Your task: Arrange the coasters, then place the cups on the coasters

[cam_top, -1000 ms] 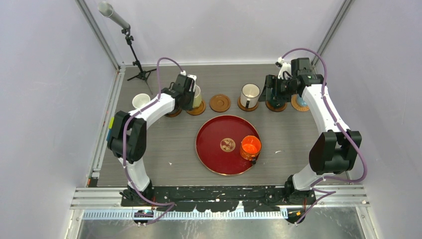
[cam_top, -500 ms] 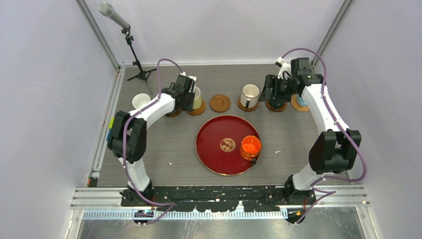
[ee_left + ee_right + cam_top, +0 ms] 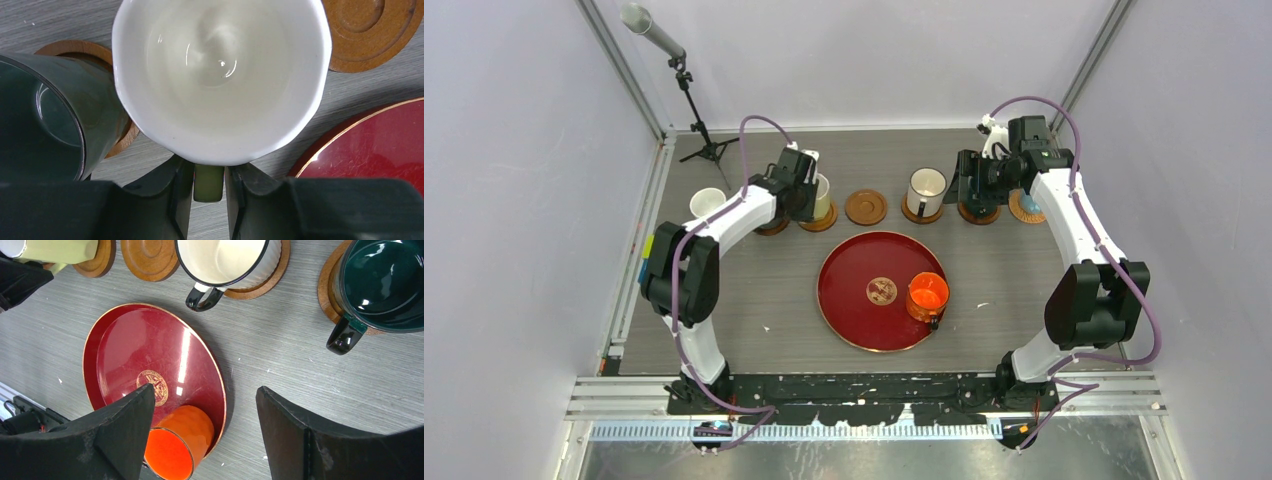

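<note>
The pale yellow cup [image 3: 220, 75] stands on a coaster [image 3: 817, 220] in the back row. Its handle [image 3: 208, 182] sits between the fingers of my left gripper [image 3: 208, 170], whose jaws stand a sliver apart from it on each side. Beside it a dark grey-green cup [image 3: 45, 125] rests on its own coaster [image 3: 75, 50]. One coaster [image 3: 865, 207] is bare. My right gripper [image 3: 205, 440] hangs wide open and holds nothing, near the dark teal cup [image 3: 385, 280]. An orange cup [image 3: 927, 296] stands on the red tray [image 3: 854, 290].
A white cup [image 3: 707, 203] is at the far left of the row. A cream cup with a dark rim [image 3: 926, 190] and a light blue cup [image 3: 1027, 205] sit on coasters to the right. A microphone stand [image 3: 692, 110] is in the back left corner.
My left wrist has shifted very slightly at the pale yellow cup. The right arm and all the cups stay where they were.
</note>
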Robot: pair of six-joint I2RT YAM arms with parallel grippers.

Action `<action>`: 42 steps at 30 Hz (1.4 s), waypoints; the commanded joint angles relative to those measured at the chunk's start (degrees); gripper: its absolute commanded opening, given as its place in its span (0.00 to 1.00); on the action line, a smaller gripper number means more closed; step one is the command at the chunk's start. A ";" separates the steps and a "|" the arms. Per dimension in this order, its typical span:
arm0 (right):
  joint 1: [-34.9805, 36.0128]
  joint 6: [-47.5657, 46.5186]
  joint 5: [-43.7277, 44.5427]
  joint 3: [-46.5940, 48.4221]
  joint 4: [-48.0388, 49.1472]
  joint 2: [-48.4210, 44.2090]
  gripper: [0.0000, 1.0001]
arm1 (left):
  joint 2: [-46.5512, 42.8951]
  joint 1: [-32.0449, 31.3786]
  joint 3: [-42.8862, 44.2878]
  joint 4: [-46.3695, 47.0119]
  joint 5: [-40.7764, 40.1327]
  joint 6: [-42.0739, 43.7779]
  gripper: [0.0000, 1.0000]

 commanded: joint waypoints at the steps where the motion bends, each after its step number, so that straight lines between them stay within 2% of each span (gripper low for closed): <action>1: -0.26 0.39 0.27 2.23 1.36 -0.01 0.78 | -0.67 -0.10 2.53 1.12 -0.20 -0.43 0.32; 7: -0.20 0.56 0.13 2.12 1.59 0.02 0.78 | -1.45 -0.23 2.28 0.09 -0.19 -0.69 0.39; 17: -0.23 0.76 -0.54 2.29 1.60 -0.07 0.78 | -8.83 -0.40 0.34 -2.90 -0.53 -1.79 0.70; 23: -0.21 0.94 -0.71 2.64 1.57 -0.34 0.78 | -16.59 -0.57 -1.32 -5.18 -1.24 -1.01 0.73; 27: -0.23 0.13 -0.87 2.69 0.72 -0.76 0.78 | -22.60 -2.68 -2.83 -5.26 -0.10 2.72 0.77; 31: -0.23 -1.37 -0.66 2.02 -0.81 -2.09 0.78 | -25.86 -8.93 -4.12 -5.21 1.53 6.20 0.80; 34: -0.21 -2.31 -0.06 0.99 -2.12 -3.46 0.79 | -26.19 -18.37 -4.92 -4.83 -0.32 7.08 0.84; 40: -0.21 -4.32 1.21 -2.35 -3.94 -6.31 0.78 | -22.02 -34.20 -6.57 -0.22 -5.02 7.34 0.99; 42: -0.20 -4.36 2.10 -3.47 -3.90 -7.44 0.78 | -19.06 -38.95 -5.51 1.76 -6.52 8.03 1.00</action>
